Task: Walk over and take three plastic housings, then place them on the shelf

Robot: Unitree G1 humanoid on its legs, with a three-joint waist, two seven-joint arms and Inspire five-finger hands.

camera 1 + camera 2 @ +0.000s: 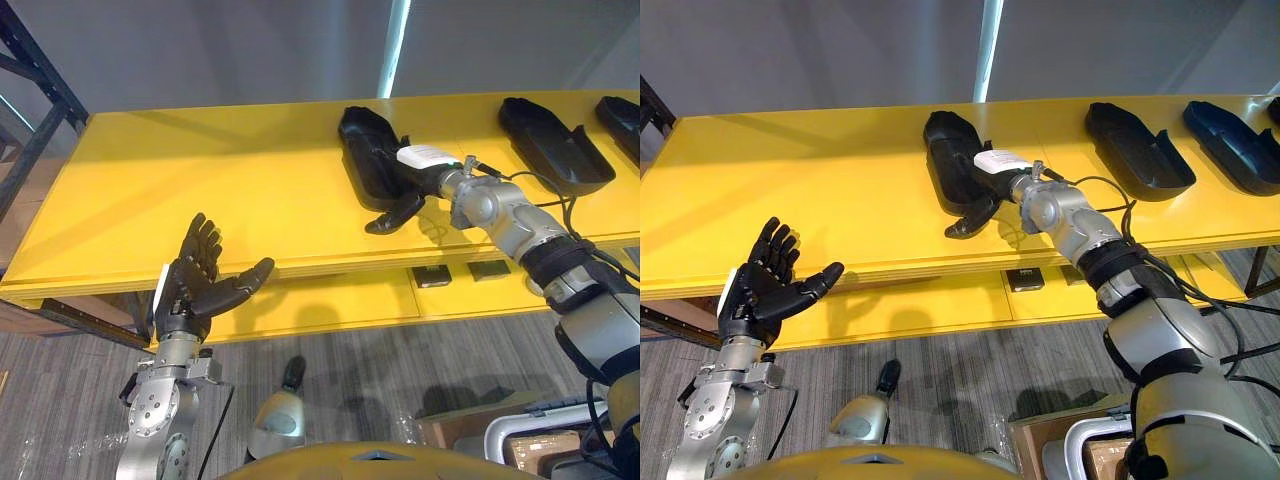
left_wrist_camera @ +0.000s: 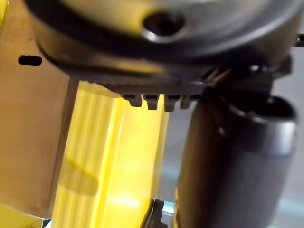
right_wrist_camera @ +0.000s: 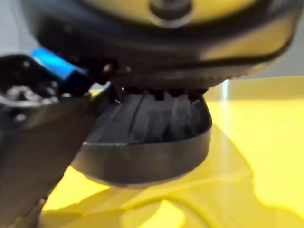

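Four black plastic housings lie open side up on the yellow table (image 1: 200,180): one near the middle (image 1: 362,138), two further right (image 1: 555,145) and one at the right edge (image 1: 622,120). My right hand (image 1: 405,192) is above the near end of the middle housing (image 3: 147,142), with its thumb (image 1: 390,220) stretched out in the air above the tabletop beside it. My left hand (image 1: 195,285) is open, palm facing inward, in the air in front of the table's front edge, holding nothing.
A lower yellow shelf (image 1: 330,305) runs under the tabletop, with small dark items (image 1: 432,275) on it. A dark metal rack (image 1: 40,110) stands at the left. A cardboard box (image 1: 520,440) sits on the grey floor at the lower right.
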